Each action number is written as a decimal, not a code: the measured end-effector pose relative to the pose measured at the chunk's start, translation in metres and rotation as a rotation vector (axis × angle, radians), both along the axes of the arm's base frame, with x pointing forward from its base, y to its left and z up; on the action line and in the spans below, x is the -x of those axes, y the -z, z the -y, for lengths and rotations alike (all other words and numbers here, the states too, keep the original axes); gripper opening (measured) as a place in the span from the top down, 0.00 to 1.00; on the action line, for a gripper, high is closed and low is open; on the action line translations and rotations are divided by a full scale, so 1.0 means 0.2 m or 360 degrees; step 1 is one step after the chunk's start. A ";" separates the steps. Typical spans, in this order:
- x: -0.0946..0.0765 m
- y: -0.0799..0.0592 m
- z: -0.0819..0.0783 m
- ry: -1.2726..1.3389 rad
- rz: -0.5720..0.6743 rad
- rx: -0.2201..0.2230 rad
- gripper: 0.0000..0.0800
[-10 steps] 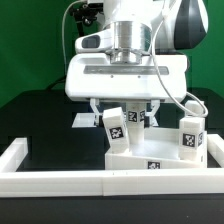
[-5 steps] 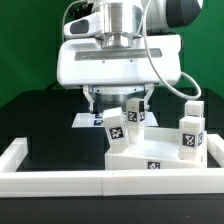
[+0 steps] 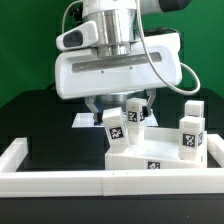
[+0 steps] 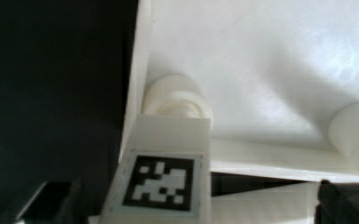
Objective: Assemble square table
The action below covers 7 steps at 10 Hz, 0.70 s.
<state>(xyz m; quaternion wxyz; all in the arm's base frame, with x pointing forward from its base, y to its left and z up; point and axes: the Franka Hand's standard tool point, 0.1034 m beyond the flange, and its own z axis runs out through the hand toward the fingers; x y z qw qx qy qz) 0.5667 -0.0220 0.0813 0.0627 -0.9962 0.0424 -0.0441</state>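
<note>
- The black table (image 3: pixel 40 120) carries everything; a long white rail (image 3: pixel 60 182) borders its near edge, and a flat white sheet with tags (image 3: pixel 85 120) lies farther back, partly behind the arm.
- The white slab (image 3: pixel 150 160) of the square table lies flat on the exterior view's right, against the rail. It looks like rigid, smooth plastic, probably light but broad, so pushing or clamping an edge would suit it better than lifting it from above.
- The gripper (image 3: pixel 122 100) hangs above the slab's left side, fingers spread wide and holding nothing.
- One leg (image 3: pixel 116 128) stands leaning to the left on the slab just under the gripper; the wrist view shows its rounded lower end and its tag. A second leg (image 3: pixel 135 112) stands just behind it, and two more (image 3: pixel 190 130) stand at the slab's right side.
- The legs look small, stiff and slick; a grasp across the flat sides near the top seems safest, since a bump could tip one.
</note>
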 end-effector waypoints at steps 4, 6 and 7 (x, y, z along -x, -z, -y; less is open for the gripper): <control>-0.04 0.00 0.00 -0.0058 -0.0278 -0.0082 0.19; -0.05 -0.01 0.00 -0.0059 -0.0271 -0.0082 0.19; -0.06 0.00 0.00 -0.0057 -0.0270 -0.0080 0.19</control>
